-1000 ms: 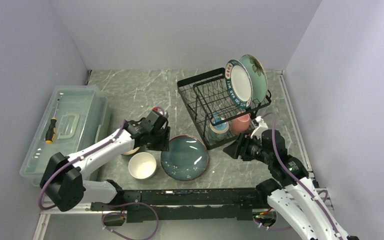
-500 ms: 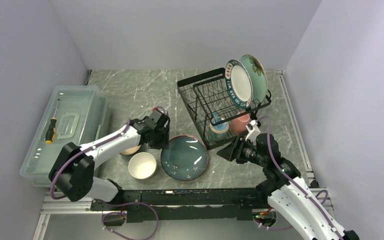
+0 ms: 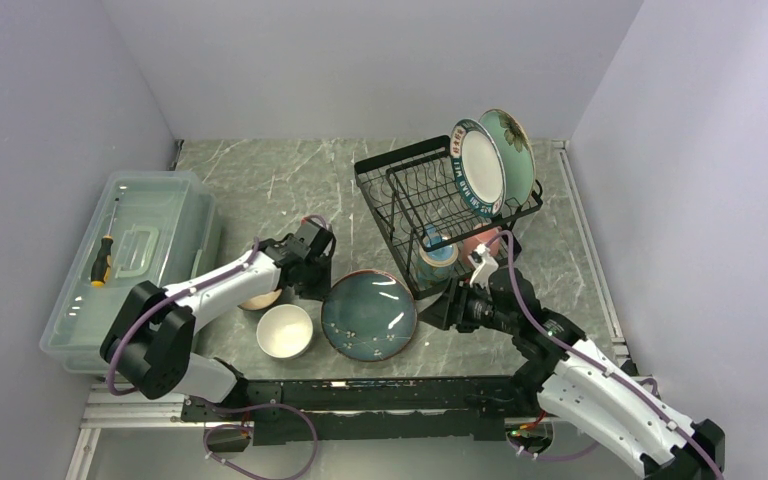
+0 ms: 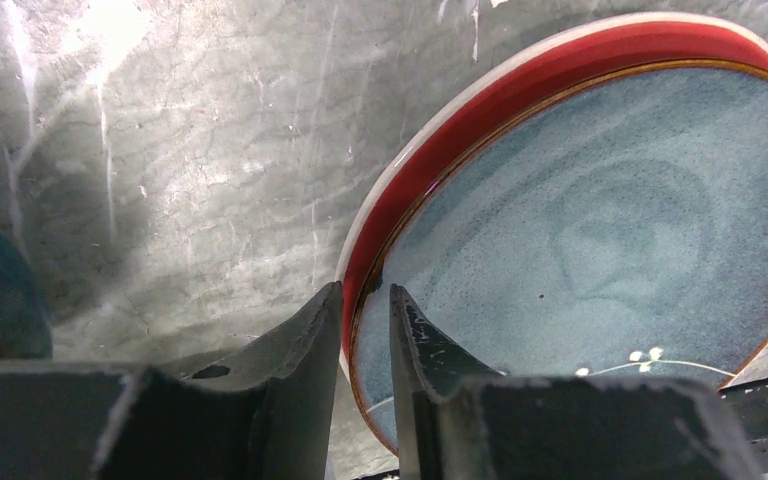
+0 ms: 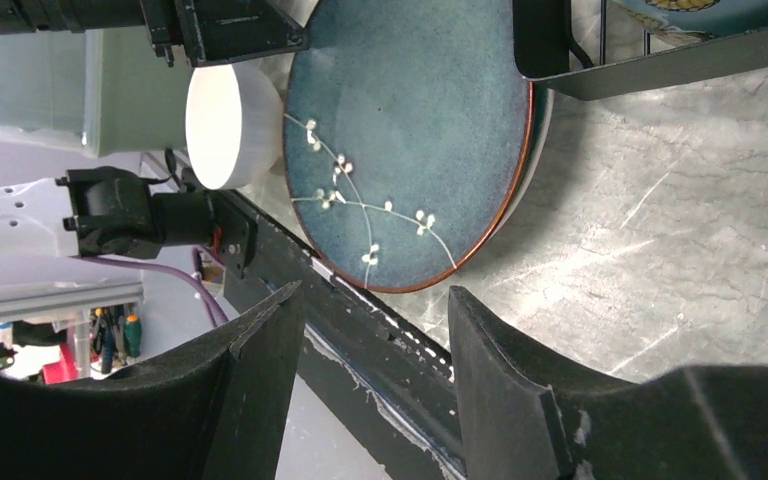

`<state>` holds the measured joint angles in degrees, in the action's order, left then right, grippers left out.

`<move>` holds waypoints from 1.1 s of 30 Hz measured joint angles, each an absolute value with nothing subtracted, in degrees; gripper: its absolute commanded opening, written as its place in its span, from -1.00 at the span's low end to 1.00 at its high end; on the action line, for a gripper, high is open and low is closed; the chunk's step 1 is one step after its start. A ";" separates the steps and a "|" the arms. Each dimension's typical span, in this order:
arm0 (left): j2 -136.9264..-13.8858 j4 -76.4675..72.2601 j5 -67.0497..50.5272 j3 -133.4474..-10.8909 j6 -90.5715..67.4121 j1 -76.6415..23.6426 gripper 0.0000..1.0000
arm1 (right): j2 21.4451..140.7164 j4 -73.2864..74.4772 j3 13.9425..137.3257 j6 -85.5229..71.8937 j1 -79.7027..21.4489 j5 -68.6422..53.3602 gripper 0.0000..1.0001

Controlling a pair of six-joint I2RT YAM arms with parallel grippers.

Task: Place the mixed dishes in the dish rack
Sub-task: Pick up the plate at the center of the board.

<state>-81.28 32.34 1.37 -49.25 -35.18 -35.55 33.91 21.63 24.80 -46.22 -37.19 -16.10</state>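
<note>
The blue-glazed plate with a white flower sprig lies on a red dish on the table in front of the dish rack (image 3: 410,200). My left gripper (image 3: 322,290) is closing on its left rim. In the left wrist view the gripper (image 4: 365,295) has one finger under the red dish's (image 4: 600,220) edge and one on the glaze. My right gripper (image 3: 450,305) hovers open just right of the plate. In its own view the gripper (image 5: 375,320) holds nothing and the plate (image 5: 410,130) lies ahead. A white bowl (image 3: 285,331) sits left of the plate. A brown bowl (image 3: 260,300) is mostly hidden under my left arm.
In the rack stand a white plate with a lettered rim (image 3: 480,168) and a mint-green plate (image 3: 515,150). A pink mug (image 3: 480,245) and a blue mug (image 3: 438,255) sit in its lower tier. A clear box (image 3: 140,250) with a screwdriver (image 3: 102,262) stands at far left.
The left jaws have narrowed onto the plate's left rim. My right arm has swung left and down toward the plate's right side, its jaws staying open.
</note>
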 measured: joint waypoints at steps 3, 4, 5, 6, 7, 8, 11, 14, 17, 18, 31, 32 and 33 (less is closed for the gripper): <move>-81.28 32.08 1.02 -48.77 -35.20 -35.53 -0.49 | 34.98 20.93 24.80 -46.61 -38.68 -14.90 0.13; -81.28 32.01 0.82 -48.62 -35.20 -35.55 -0.51 | 35.22 20.82 24.80 -46.72 -39.03 -14.52 0.13; -81.28 31.90 0.67 -48.49 -35.20 -35.55 -0.53 | 35.35 20.78 24.80 -46.78 -39.31 -14.04 0.13; -81.28 31.88 0.40 -48.36 -35.20 -35.55 -0.55 | 35.42 20.62 24.80 -46.87 -39.53 -13.76 0.13; -81.28 31.68 0.25 -48.23 -35.20 -35.55 -0.57 | 35.46 20.40 24.80 -46.98 -39.66 -13.50 0.13; -81.28 31.57 0.14 -48.18 -35.18 -35.55 -0.61 | 35.51 20.21 24.80 -47.05 -39.79 -13.32 0.14; -81.28 31.11 -0.25 -48.07 -35.18 -35.46 -0.70 | 35.64 19.81 24.80 -47.18 -40.23 -12.60 0.14; -81.28 30.81 -0.82 -48.01 -35.18 -35.44 -0.77 | 35.64 19.59 24.71 -47.18 -40.45 -12.05 0.14; -81.28 30.72 -1.52 -47.99 -35.18 -35.44 -0.81 | 35.64 19.62 24.60 -47.18 -40.53 -11.49 0.14; -81.28 30.72 -1.58 -47.99 -35.18 -35.42 -0.82 | 35.62 19.62 24.58 -47.18 -40.58 -11.25 0.15; -82.83 29.28 -2.68 -47.97 -35.20 -35.88 -0.95 | 35.64 20.86 23.38 -47.16 -40.77 -7.25 0.22; -83.24 28.95 -2.92 -47.97 -35.20 -36.16 -0.95 | 35.68 20.91 23.09 -47.18 -40.82 -7.03 0.22; -83.66 28.64 -3.20 -47.97 -35.20 -36.45 -0.96 | 35.75 20.91 22.83 -47.20 -40.82 -6.92 0.22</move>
